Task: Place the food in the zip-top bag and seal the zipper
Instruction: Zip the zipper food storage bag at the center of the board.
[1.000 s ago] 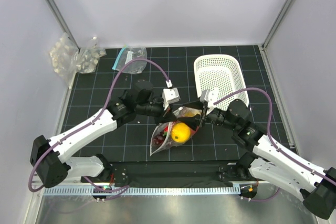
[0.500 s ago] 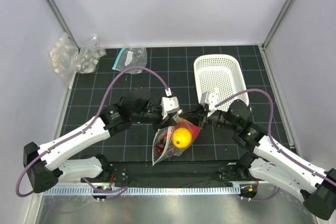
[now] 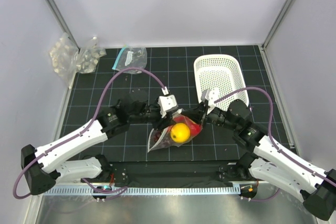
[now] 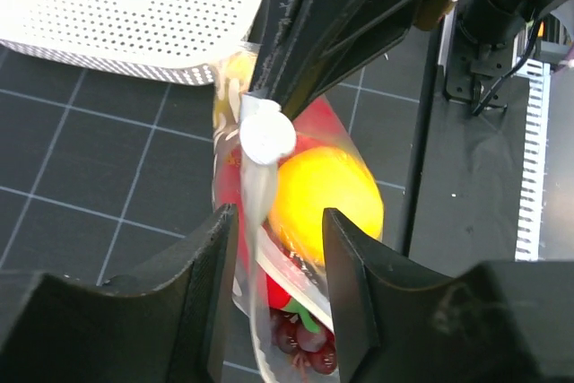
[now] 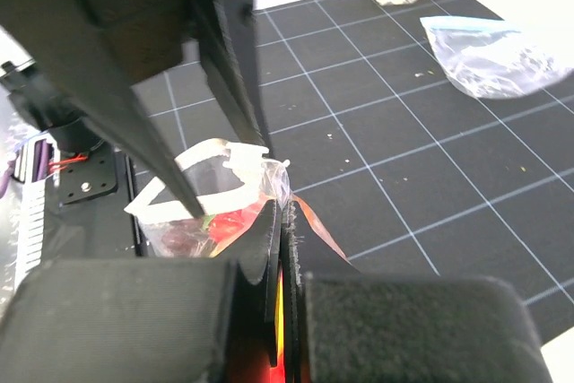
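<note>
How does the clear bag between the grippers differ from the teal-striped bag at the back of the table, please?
The zip-top bag holds a yellow fruit and a red fruit; the teal-strip bag looks empty. The zip-top bag is pinched by the right gripper; the teal-strip bag lies untouched. Both are clear plastic.

White basket (image 3: 220,80) at far right of bench (image 3: 173,66), perforated walls, upright. Clear bag with teal strip (image 3: 130,56) lying flat near back edge, well left of basket. Bumpy clear packs (image 3: 68,56) heaped in far-left corner, against grey wall.
</note>
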